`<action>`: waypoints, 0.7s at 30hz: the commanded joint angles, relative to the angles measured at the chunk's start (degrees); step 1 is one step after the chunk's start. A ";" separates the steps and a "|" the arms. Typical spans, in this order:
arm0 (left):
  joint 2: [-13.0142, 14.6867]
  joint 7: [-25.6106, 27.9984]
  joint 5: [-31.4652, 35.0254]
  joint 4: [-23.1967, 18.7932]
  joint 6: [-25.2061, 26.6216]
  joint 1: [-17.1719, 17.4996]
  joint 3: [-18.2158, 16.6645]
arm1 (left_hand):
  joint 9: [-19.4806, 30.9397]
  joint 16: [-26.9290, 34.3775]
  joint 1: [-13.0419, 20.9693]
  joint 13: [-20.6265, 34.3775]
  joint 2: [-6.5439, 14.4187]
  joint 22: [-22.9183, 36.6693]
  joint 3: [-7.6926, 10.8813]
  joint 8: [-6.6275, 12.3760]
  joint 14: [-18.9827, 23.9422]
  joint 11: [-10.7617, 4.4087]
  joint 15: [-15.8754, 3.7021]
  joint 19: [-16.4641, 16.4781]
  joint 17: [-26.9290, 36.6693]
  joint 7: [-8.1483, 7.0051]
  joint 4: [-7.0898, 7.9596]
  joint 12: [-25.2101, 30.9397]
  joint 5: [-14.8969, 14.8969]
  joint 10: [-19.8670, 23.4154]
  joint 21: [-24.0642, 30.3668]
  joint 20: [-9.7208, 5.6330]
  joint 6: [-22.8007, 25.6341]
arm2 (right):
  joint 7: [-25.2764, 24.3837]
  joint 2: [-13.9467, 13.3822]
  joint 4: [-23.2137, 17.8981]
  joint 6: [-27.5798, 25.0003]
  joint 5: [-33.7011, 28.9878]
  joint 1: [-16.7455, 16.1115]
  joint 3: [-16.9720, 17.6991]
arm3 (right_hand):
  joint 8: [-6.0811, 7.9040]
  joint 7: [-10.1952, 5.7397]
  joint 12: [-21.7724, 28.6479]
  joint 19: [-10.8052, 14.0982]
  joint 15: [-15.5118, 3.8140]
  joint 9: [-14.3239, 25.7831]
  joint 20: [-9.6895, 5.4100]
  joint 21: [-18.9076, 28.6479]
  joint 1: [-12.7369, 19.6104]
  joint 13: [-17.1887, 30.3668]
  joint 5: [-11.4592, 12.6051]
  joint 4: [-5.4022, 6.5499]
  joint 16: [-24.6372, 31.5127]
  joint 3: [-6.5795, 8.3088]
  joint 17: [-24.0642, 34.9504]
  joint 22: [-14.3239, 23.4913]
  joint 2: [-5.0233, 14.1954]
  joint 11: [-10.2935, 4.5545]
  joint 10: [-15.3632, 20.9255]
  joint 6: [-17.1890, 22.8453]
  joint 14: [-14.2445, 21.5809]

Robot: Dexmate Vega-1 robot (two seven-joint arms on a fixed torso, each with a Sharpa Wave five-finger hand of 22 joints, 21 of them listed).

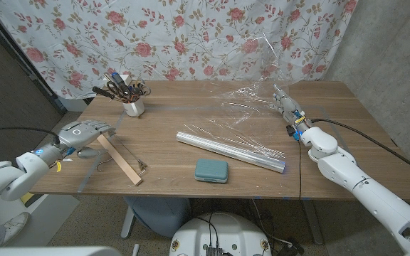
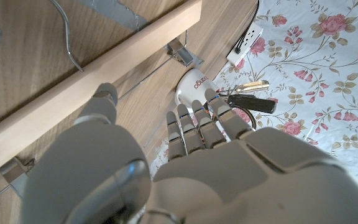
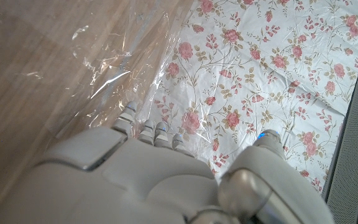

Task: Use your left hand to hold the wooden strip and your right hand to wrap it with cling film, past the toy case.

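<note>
Wooden strip [image 1: 119,159] lies flat on the near-left part of the bench [image 1: 333,99], angled from the left robot hand toward the near edge, with a metal clip at its near end and a wire hook at its side; it looks like a trouser-hanger bar. Left robot hand [image 1: 84,133] sits at the strip's far end, fingers spread and extended over it; left wrist view shows the fingers [image 2: 194,127] reaching past the strip [image 2: 92,81] rather than wrapped around it, thumb close to the wood, so no firm hold visible. Cling film roll [image 1: 230,150] lies mid-bench, running diagonally from centre to near right. A loose sheet of cling film [image 1: 255,92] rises crumpled from the far-right bench area up to the right robot hand [image 1: 288,107], which is raised at the far right with fingers open at the film's edge; right wrist view shows the film [image 3: 114,74] stretched from the fingertips across the wood. Toy case [image 1: 211,171], teal and rounded, sits just near of the roll, close to the near edge, well apart from the strip. White mug [image 1: 134,105] holding scissors and tools stands at far left. Floral curtain [image 1: 176,35] hangs behind the bench.
</note>
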 commanded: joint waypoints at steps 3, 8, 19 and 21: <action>1.57 -4.88 3.82 -2.69 6.13 1.65 0.63 | 0.42 -0.69 2.05 0.57 0.13 0.10 0.84 0.00 -1.33 0.02 0.40 -1.44 -0.01 -0.03 -0.18 -0.17 0.47 -1.44 -0.55 0.93 -1.64 | -0.31 0.09 0.12 0.03 -0.22 -0.09 -0.02 | 0.07 0.15 0.27 -0.09 -0.20 -0.01 0.02 0.14 0.00 -0.03 0.12 -0.24 0.21 0.13 0.04 0.17 0.53 -0.06 -0.04 -1.12 -0.49; 1.79 -6.26 4.99 -3.57 8.53 1.39 1.64 | 0.52 -0.78 3.74 0.73 0.39 0.07 1.18 0.22 -1.61 -0.31 0.39 -1.96 -0.12 -0.20 -0.50 -0.32 0.44 -1.97 -0.73 0.96 -1.75 | -0.28 0.15 0.16 -0.12 -0.20 -0.07 -0.12 | 0.06 0.14 0.28 -0.09 -0.16 -0.01 0.05 0.14 0.02 -0.03 0.13 -0.25 0.20 0.13 0.03 0.17 0.56 -0.04 -0.04 -1.13 -0.54; 2.86 -7.56 4.86 -4.18 10.57 1.27 2.91 | 0.65 -0.61 4.93 0.94 0.44 0.05 0.96 1.12 -1.55 -0.46 0.03 -1.95 -0.13 -0.45 -0.31 0.01 0.26 -1.36 -0.64 0.67 -0.44 | -0.48 0.26 0.37 -0.16 -0.26 -0.10 -0.17 | 0.06 0.09 0.26 -0.10 -0.19 -0.02 0.02 0.14 0.03 -0.03 0.13 -0.26 0.18 0.13 0.03 0.17 0.59 -0.05 -0.10 -1.16 -0.59; 3.09 -8.23 4.41 -4.26 10.57 1.22 2.94 | 0.68 -0.53 5.37 1.00 0.44 0.05 0.96 1.29 -1.33 -0.88 -0.08 -1.91 -0.16 -0.52 -0.37 0.08 0.24 -1.25 -0.61 0.59 -0.25 | -0.49 0.34 0.48 -0.18 -0.27 -0.01 -0.20 | 0.06 0.08 0.27 -0.10 -0.15 -0.02 0.03 0.14 0.03 -0.03 0.13 -0.26 0.17 0.13 0.03 0.17 0.60 -0.02 -0.07 -1.15 -0.60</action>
